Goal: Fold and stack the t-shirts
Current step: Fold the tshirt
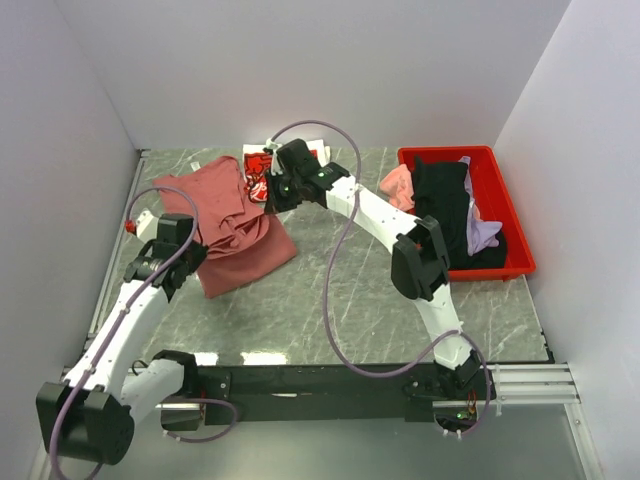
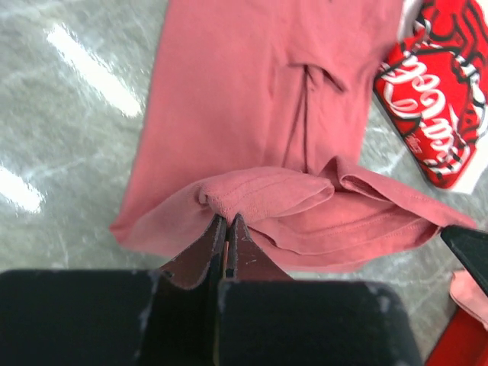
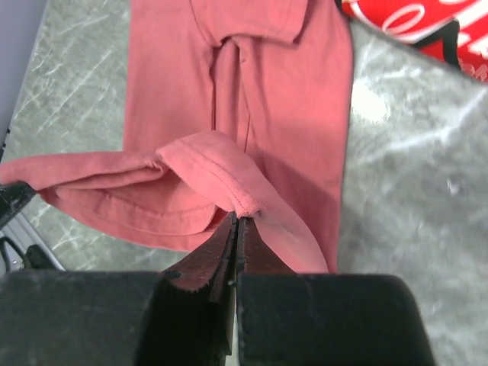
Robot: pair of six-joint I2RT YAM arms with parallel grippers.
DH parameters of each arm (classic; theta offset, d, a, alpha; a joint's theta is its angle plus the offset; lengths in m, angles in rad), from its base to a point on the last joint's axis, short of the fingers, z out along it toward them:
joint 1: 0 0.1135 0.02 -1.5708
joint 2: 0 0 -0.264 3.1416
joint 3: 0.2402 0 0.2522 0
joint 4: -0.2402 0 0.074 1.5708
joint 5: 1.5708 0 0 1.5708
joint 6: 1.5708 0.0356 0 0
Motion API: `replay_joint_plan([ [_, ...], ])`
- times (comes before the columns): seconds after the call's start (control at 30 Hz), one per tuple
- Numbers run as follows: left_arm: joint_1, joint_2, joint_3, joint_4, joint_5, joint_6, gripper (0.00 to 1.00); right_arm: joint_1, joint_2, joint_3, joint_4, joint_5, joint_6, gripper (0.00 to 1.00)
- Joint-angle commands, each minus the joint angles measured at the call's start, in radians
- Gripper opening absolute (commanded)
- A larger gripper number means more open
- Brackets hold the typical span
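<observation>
Where the dusty-rose t-shirt [image 1: 238,232] lies on the left half of the grey marbled table [image 1: 330,300], both arms have hold of it. The left gripper [image 2: 227,223] is clenched on a rolled edge of the cloth, its two dark fingers pressed together with only the fabric between them. The right gripper [image 3: 237,221] is likewise clamped, on a stitched hem that folds over just above its tips. Between the two grips a doubled band of the shirt is raised (the seam and hem stitching show plainly in the right wrist view) and hangs over the rest of the garment, which lies flat on the table beneath, with a few creases running along its middle.

Seen from above, the left gripper is at the shirt's left side and the right gripper midway along its right side, the right arm stretched diagonally across the table.

Just beyond the dusty-rose shirt, at the far edge of the table, lies the red-and-white t-shirt [image 2: 431,91], its white script logo facing up; the two shirts touch or nearly touch.

Well apart on the right stands a red plastic bin [image 1: 520,238]. In it are a black tee [image 1: 445,205], a pink tee [image 1: 397,186] spilling over the left rim, and a lavender tee [image 1: 486,232] beside the black one.
</observation>
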Motion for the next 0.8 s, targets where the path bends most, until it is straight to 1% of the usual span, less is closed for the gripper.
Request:
replay_joint_plan([
  [0.0, 0.056, 0.045, -0.005, 0.100, 0.049, 0.072, 0.00, -0.015, 0.036, 0.070, 0.089, -0.052, -0.043, 0.00],
  [0.13, 0.105, 0.084, -0.008, 0.130, 0.066, 0.077, 0.00, -0.016, 0.076, 0.073, 0.208, -0.086, -0.049, 0.00],
  [0.33, 0.174, 0.142, -0.034, 0.215, 0.108, 0.098, 0.00, -0.019, 0.139, 0.087, 0.322, -0.083, -0.039, 0.00],
  [0.47, 0.217, 0.205, -0.032, 0.253, 0.143, 0.126, 0.00, -0.024, 0.182, 0.130, 0.334, -0.062, -0.039, 0.00],
  [0.6, 0.243, 0.283, -0.028, 0.287, 0.170, 0.138, 0.01, -0.030, 0.205, 0.130, 0.365, -0.059, -0.027, 0.00],
  [0.77, 0.265, 0.337, -0.018, 0.302, 0.181, 0.141, 0.01, -0.042, 0.234, 0.135, 0.377, -0.054, -0.005, 0.01],
])
